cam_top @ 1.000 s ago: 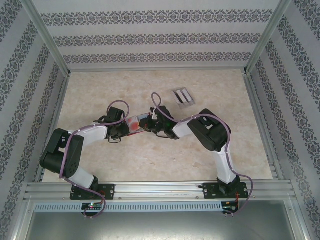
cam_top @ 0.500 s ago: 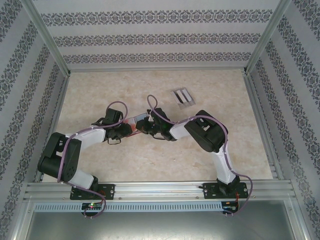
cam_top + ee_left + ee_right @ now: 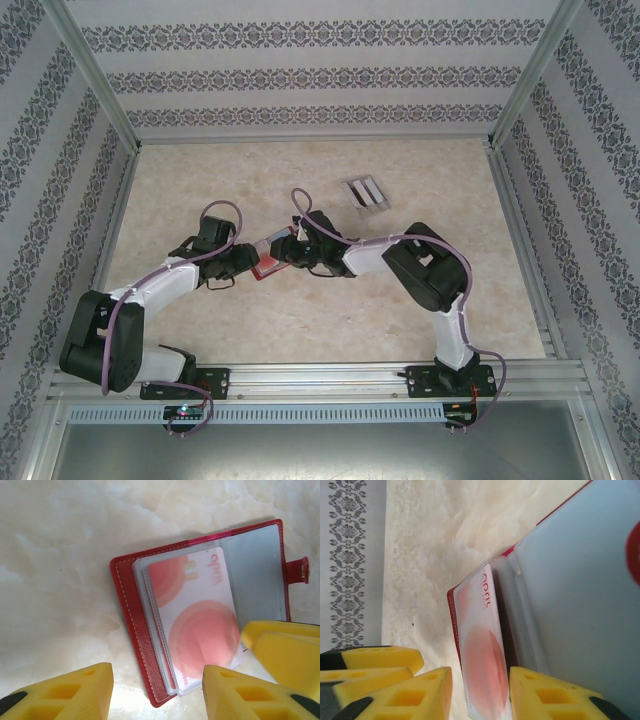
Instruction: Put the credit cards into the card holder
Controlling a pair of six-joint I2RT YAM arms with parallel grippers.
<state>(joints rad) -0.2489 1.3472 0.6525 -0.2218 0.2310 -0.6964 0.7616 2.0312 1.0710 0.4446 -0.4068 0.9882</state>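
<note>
the left arm has swung back leftward. the left gripper (image 3: pixel 157 685) hangs wide open and empty above the open card holder (image 3: pixel 127 625) on the table (image 3: pixel 50 555). the right gripper (image 3: pixel 477 692) straddles the red card (image 3: pixel 200 625), which is nearly seated inside; whether it pinches, i cannot tell. other cards probably remain.

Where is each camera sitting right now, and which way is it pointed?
Top external: above and behind, looking down at the table; left arm and right arm show.
Left wrist: straight down on the open card holder; own fingers at bottom edge.
Right wrist: low, along the card between its own fingers.
Both wrist views share the card.
</note>
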